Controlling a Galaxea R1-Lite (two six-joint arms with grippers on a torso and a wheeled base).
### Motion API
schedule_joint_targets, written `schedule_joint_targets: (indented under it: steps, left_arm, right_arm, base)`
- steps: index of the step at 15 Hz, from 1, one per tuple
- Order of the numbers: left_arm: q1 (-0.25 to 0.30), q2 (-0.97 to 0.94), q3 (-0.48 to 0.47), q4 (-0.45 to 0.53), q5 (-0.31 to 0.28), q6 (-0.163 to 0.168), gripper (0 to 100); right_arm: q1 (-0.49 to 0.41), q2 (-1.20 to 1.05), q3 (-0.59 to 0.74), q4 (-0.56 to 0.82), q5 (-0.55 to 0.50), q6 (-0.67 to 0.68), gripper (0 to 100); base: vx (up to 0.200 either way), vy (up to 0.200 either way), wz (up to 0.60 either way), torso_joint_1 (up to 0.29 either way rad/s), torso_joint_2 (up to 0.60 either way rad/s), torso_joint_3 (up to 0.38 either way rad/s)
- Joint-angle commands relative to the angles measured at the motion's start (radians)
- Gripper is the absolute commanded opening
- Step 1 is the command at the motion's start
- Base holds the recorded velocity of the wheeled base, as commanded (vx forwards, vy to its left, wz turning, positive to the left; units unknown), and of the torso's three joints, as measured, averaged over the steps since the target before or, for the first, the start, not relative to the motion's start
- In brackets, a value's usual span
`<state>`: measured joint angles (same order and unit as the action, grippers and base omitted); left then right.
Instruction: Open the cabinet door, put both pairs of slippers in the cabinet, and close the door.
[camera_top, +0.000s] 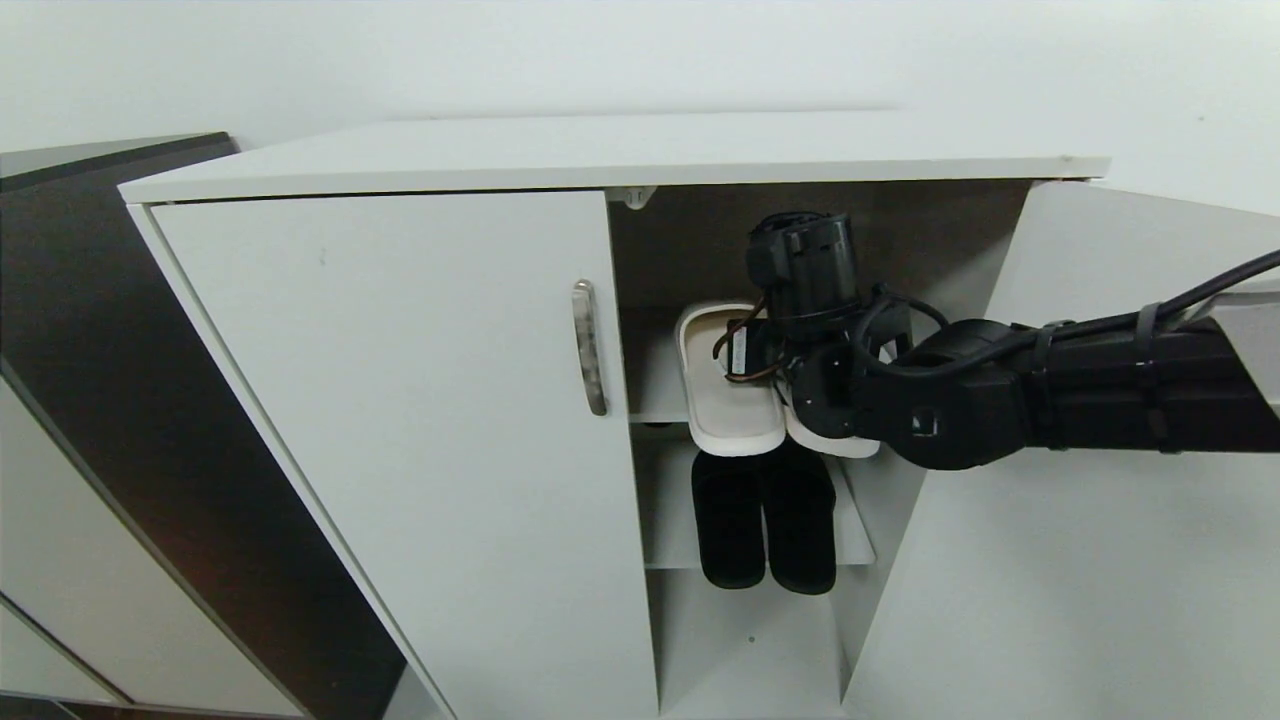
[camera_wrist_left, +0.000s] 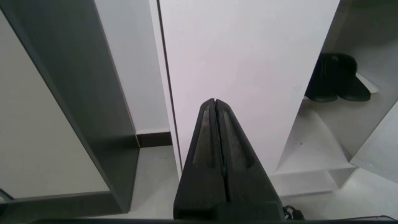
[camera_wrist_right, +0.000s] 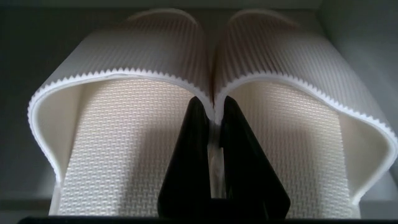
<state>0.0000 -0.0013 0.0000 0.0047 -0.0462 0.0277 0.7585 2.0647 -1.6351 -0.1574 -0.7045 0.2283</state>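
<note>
White laminate cabinet (camera_top: 600, 150) against a plain pale wall (camera_top: 600, 50), its right door (camera_top: 1050, 600) swung open, pair of black foam slippers (camera_top: 765, 520) on the middle shelf, right arm stretched inside, right gripper (camera_wrist_right: 214, 134) pinching the touching inner edges of the pair of cream ribbed slippers (camera_top: 725, 400) at the upper shelf, left gripper (camera_wrist_left: 214, 109) clenched empty, facing the cabinet front.

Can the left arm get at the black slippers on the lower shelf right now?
Probably yes. The black slippers lie in open view past the closed left door, and the right tool holds the white slippers at the shelf above.
</note>
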Motion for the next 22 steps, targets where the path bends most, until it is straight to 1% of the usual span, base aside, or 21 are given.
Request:
schedule_joint_targets:
  steps: [1, 8, 11, 21, 22]
  left_arm:
    - [0.000, 0.001, 0.000, 0.000, 0.000, 0.000, 0]
    - [0.000, 0.001, 0.000, 0.000, 0.000, 0.000, 0]
    - [0.000, 0.001, 0.000, 0.000, 0.000, 0.000, 0]
    - [0.000, 0.001, 0.000, 0.000, 0.000, 0.000, 0]
    - [0.000, 0.001, 0.000, 0.000, 0.000, 0.000, 0]
  right_arm:
    - [-0.008, 0.018, -0.006, -0.001, 0.007, 0.000, 0]
    - [-0.041, 0.034, -0.008, -0.004, 0.028, 0.006, 0]
    - [-0.051, 0.055, -0.048, -0.002, 0.026, 0.006, 0]
    - [-0.051, 0.063, -0.058, 0.001, 0.028, 0.005, 0]
    - [-0.051, 0.063, -0.058, 0.001, 0.026, 0.005, 100]
  base:
    - [0.000, 0.000, 0.00, 0.000, 0.00, 0.000]
    - [0.000, 0.000, 0.00, 0.000, 0.00, 0.000]
    - [0.000, 0.000, 0.00, 0.000, 0.00, 0.000]
    - [0.000, 0.000, 0.00, 0.000, 0.00, 0.000]
    - [0.000, 0.000, 0.00, 0.000, 0.00, 0.000]
